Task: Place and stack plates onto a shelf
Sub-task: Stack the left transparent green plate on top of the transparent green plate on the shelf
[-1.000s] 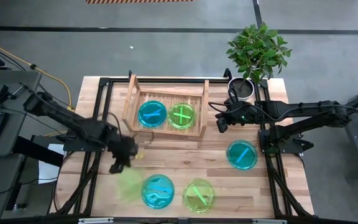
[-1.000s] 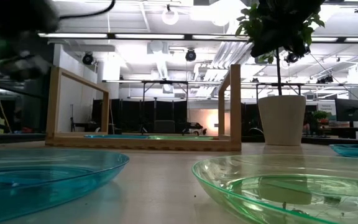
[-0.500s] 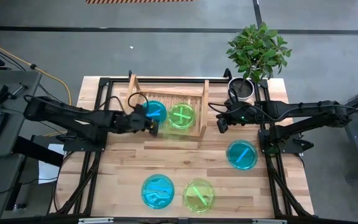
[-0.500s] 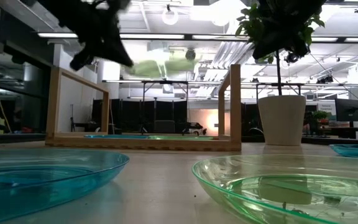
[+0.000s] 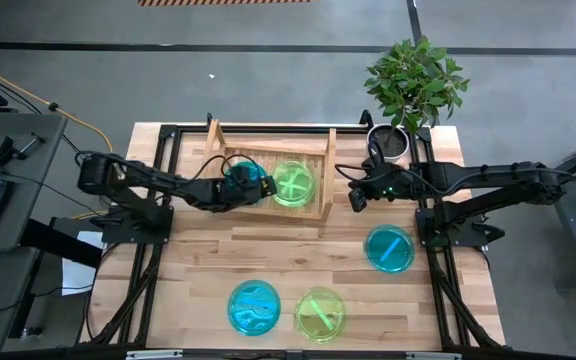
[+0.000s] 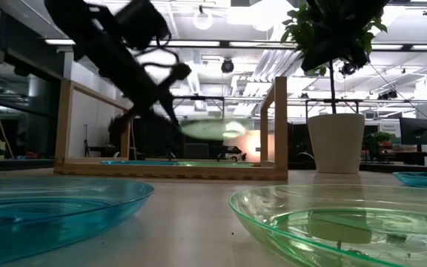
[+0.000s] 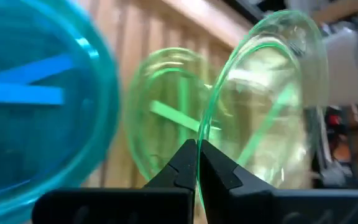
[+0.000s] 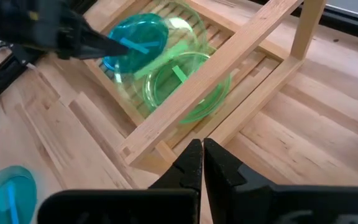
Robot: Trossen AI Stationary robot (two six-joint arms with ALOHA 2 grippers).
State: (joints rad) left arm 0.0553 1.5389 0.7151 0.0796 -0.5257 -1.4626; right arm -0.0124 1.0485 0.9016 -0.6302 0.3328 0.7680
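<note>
My left gripper (image 5: 248, 186) is shut on a lime green plate (image 6: 213, 130) and holds it over the wooden shelf (image 5: 268, 152). A cyan-blue plate (image 7: 30, 93) and a green plate (image 5: 294, 186) lie flat on the shelf's slats, side by side; the held plate (image 8: 166, 43) hovers over the green one. Two cyan-blue plates (image 5: 390, 248) (image 5: 254, 307) and one green plate (image 5: 320, 313) lie flat on the tabletop. My right gripper (image 5: 356, 200) is shut and waits in the air just right of the shelf. My left gripper pinches the green plate's rim (image 7: 199, 144) between its two fingers, reaching in from the table's left and slanting down. The plate juts out beyond the fingertips toward the right, lifted clear above the plates in the shelf and close to level.
A potted plant (image 5: 392, 140) stands at the far right corner beside the shelf's right rail (image 8: 229, 68). Black frame bars run along both sides of the table. Bare wood (image 5: 288, 250) lies between the shelf and the near plates.
My left gripper has carried the green plate from the near left of the table, up and toward the far edge, then rightward over the shelf. In the last half second it has come down, so the plate hangs lower, just above the shelf's green plate.
</note>
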